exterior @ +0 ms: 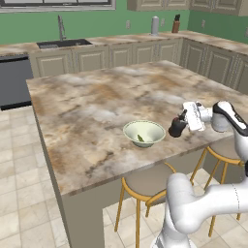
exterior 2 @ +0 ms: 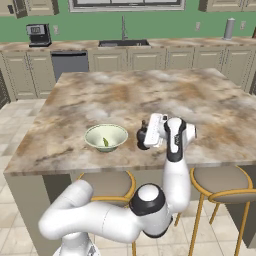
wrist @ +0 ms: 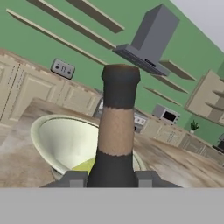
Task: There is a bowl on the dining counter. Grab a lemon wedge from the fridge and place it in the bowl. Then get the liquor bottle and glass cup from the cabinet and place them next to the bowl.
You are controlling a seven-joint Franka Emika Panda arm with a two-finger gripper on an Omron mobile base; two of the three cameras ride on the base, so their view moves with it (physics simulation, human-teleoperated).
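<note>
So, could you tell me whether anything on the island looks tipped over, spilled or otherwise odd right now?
Nothing stands out. The bowl sits upright on the island with the lemon wedge inside, and the end effector holds the dark bottle tilted just beside it. No spill shows.

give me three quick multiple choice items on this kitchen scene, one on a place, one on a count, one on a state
1. Where is the lemon wedge?
A in the bowl
B on a stool
C in the sink

2. How many bowls stand on the dining counter?
A one
B two
C three

3. What is the hand doing?
A hanging open over the sink
B gripping the liquor bottle beside the bowl
C holding a knife

Key: 1 A, the wedge lies inside the bowl. 2 A, a single bowl shows there. 3 B, the fingers clamp the liquor bottle just right of the bowl.
</note>
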